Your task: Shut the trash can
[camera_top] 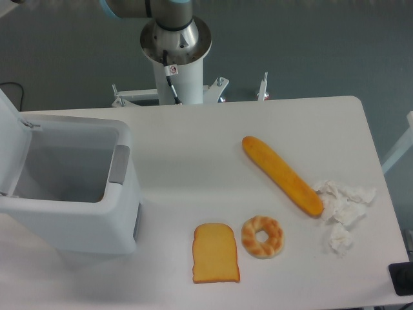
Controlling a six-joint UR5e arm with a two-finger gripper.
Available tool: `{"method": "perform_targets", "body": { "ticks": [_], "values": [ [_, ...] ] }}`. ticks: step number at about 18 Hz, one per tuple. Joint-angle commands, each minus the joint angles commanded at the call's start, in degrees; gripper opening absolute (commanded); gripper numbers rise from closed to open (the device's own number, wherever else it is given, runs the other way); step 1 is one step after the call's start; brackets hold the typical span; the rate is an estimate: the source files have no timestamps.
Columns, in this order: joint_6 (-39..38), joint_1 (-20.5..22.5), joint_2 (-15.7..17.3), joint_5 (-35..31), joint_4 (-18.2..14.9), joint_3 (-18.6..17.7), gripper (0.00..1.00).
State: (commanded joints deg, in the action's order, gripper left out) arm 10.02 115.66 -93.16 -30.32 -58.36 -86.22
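The trash can is a large white rectangular bin at the left of the table. It stands open, and I see into its empty grey-white inside. Its white lid is swung up at the far left edge of the view, partly cut off. A grey latch tab sits on the can's right rim. The gripper is out of view. Only the arm's base column shows at the top behind the table.
A long baguette lies diagonally at centre right. A toast slice and a twisted bread ring lie near the front edge. Crumpled white tissue lies at the right edge.
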Motion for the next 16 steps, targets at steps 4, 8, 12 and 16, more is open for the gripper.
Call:
{"method": "perform_targets", "body": {
  "ticks": [4, 8, 12, 16],
  "values": [
    [0.0, 0.09, 0.09, -2.38, 0.0, -0.18, 1.0],
    [0.18, 0.18, 0.0, -6.06, 0.0, -0.35, 1.0],
    [0.79, 1.22, 0.18, -9.58, 0.0, -0.88, 1.0],
    [0.88, 3.6, 0.88, -11.77, 0.0, -2.1, 1.0]
  ]
}}
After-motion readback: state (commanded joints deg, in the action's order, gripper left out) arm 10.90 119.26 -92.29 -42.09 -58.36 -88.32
